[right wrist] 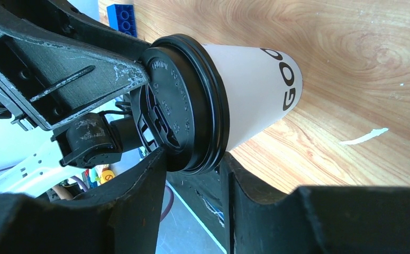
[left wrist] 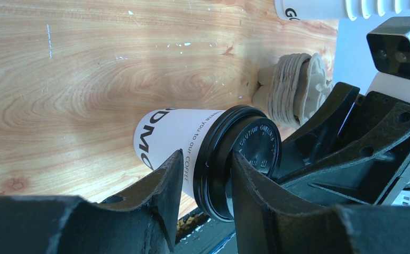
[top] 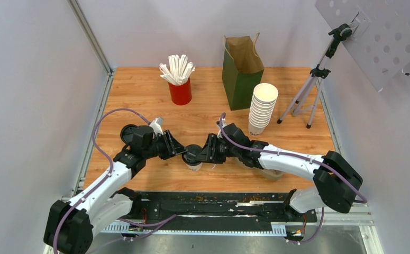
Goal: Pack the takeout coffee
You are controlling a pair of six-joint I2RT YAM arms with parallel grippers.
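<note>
Wood tabletop (top: 139,90): L hand (left wrist: 207,154) & R hand (right wrist: 192,155) both straddle takeout coffee (top: 193,159) lid (right wrist: 176,106); grip can't tell.

— What does the room look like?
— A light wooden tabletop (top: 139,95), shut in by plain pale grey walls (top: 33,79) at nine, twelve and three o'clock
— Anything near the walls?
— At two o'clock a grey perforated panel (top: 382,37) tilts above a tripod (top: 308,98); the light is bright and even, the shadows soft
</note>
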